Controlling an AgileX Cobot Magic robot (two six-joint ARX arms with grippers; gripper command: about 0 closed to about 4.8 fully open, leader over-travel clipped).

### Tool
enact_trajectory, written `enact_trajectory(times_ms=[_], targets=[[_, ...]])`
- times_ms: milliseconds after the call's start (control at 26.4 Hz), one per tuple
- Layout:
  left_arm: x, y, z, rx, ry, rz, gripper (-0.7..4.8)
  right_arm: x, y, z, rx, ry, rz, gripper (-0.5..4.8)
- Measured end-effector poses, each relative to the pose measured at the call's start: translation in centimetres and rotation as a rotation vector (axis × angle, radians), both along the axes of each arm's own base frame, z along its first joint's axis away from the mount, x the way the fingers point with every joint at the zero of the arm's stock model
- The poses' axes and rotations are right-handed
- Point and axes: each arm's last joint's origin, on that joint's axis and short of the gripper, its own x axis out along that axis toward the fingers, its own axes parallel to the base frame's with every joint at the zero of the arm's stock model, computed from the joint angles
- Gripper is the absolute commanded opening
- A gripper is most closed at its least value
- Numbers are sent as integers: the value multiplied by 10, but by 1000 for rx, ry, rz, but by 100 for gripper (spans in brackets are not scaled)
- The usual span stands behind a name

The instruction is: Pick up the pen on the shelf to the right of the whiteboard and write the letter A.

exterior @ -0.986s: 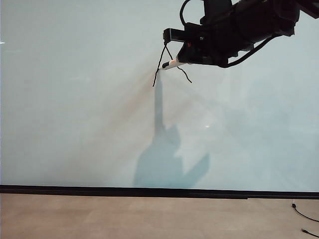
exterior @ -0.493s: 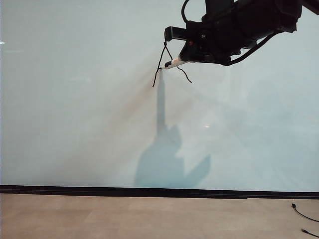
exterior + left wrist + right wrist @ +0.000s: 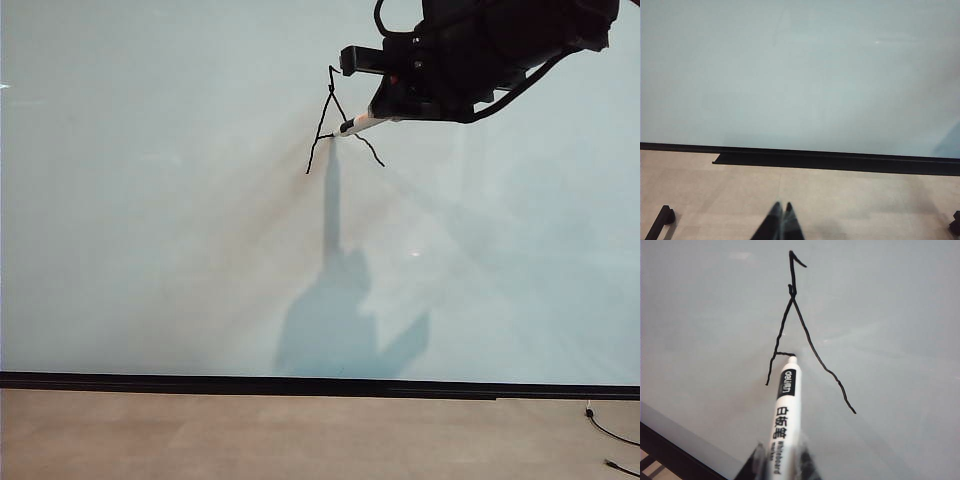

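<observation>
In the exterior view the black right gripper (image 3: pixel 385 108) reaches in high across the very large glossy pale grey-white whiteboard (image 3: pixel 160 250), clamped on the slim white pen (image 3: pixel 360 124) with its dark band. The pen's tip meets the board inside the thin, shaky black letter A (image 3: pixel 340 125), just beside the left leg. Both slanting legs and the small hook at the top are drawn; a short start of the crossbar juts from the left leg, so the pick-up is done and what remains, I judge, is the rest of that bar across to the right leg

The left wrist view shows the left gripper (image 3: pixel 780 222) low before the whiteboard's black lower strip (image 3: pixel 840 161), over tan floor, jaws pressed together and holding nothing, well apart from the letter

The right wrist view shows the pen close up, its printed barrel pinched between the fingers (image 3: pixel 756 462), its tip at the end of the crossbar stub, still short of the right leg
</observation>
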Motion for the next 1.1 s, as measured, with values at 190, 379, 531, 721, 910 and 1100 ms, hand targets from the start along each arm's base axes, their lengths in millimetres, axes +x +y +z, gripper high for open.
enact_trajectory(times_ms=[190, 379, 531, 721, 910, 1100], targets=[[0, 0, 0, 0, 0, 0, -5, -1, -2, 1, -2, -2, -6, -3], [0, 0, 0, 0, 0, 0, -5, -5, -6, 1, -1, -6, -28, -3], [0, 0, 0, 0, 0, 0, -4, -8, -11, -1, 0, -7, -53, -3], [0, 0, 0, 0, 0, 0, -4, -9, -13, -2, 2, -10, -56, -3], [0, 0, 0, 0, 0, 0, -4, -11, -11, -1, 13, -7, -5, -3], [0, 0, 0, 0, 0, 0, -5, -47, -9, 2, -8, -55, 105, -3]])
